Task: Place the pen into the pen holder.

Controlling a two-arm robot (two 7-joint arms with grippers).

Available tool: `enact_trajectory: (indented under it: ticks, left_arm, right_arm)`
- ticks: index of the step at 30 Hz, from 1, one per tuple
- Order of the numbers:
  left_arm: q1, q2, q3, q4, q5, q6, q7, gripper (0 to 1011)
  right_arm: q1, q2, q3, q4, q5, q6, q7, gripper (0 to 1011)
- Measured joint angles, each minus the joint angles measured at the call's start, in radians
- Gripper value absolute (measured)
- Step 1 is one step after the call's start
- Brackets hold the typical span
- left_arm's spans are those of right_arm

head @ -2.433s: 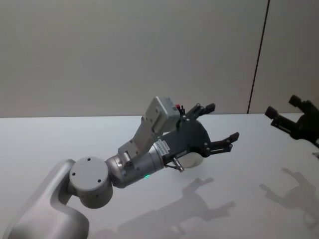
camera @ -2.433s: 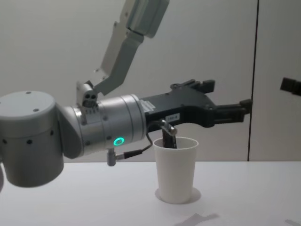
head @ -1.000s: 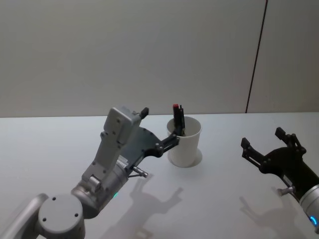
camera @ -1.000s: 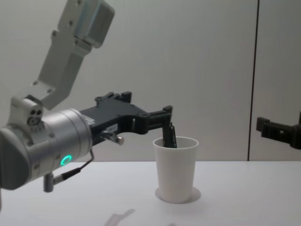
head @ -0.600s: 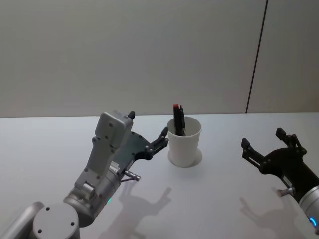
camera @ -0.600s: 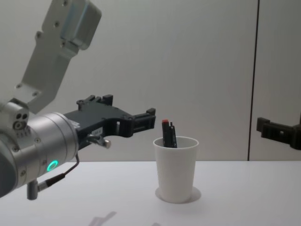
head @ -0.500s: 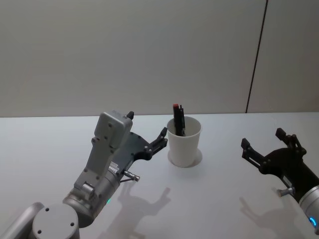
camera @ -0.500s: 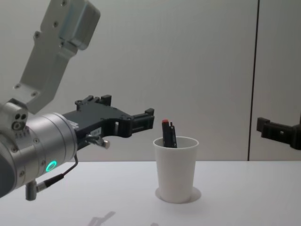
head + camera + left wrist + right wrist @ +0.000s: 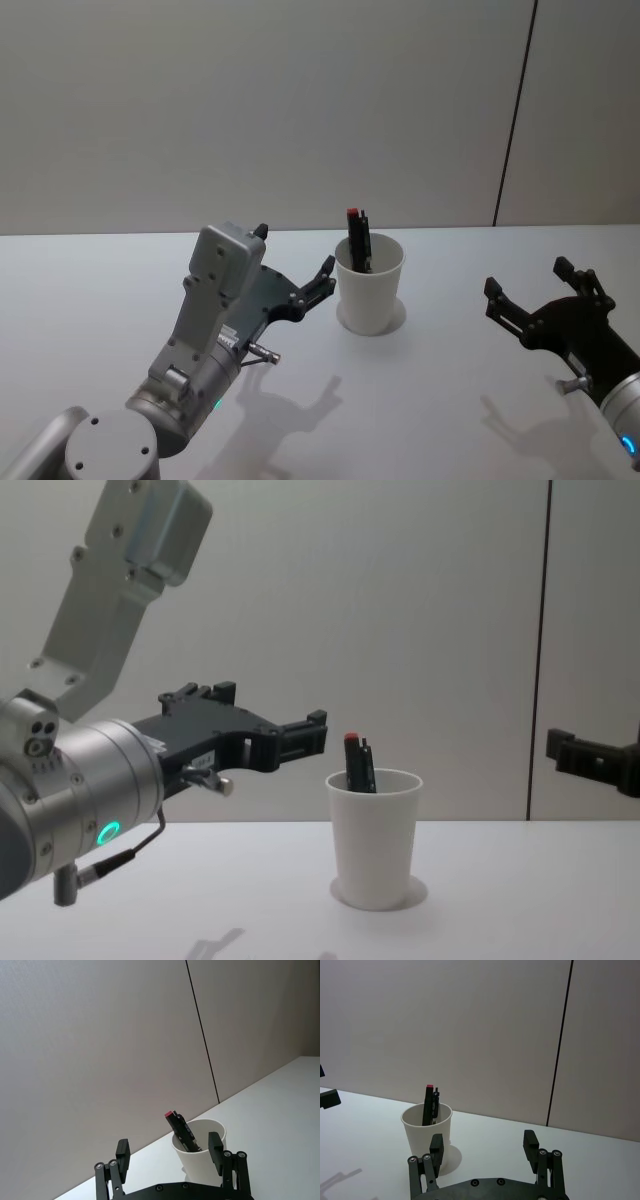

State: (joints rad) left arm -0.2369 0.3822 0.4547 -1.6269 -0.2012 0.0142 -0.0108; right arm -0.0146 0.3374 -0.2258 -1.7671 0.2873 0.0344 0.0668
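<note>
Pen (image 9: 357, 240): stands near upright in the pen holder (image 9: 370, 290), mid-desk (image 9: 450, 400).
My left tool (image 9: 295, 275): spread wide, empty, just left of the holder, nearer.
My right tool (image 9: 540, 295): spread wide, well apart toward the right edge.

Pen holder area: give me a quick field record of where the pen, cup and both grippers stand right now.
pen holder: white paper cup, upright on the table
pen: dark pen with a red top, standing tilted inside the cup, top end above the rim
left gripper: open, empty, just left of the cup, not touching it
right gripper: open, empty, off to the cup's right, well apart
task state: pen is in the holder, released
</note>
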Motion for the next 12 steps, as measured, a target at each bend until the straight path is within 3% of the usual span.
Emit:
enact_trajectory:
  ticks: [12]
  left_arm:
    - [0.000,0.000,-0.001,0.000,0.000,0.000,0.000,1000]
  right_arm:
    - [0.000,0.000,0.000,0.000,0.000,0.000,0.000,1002]
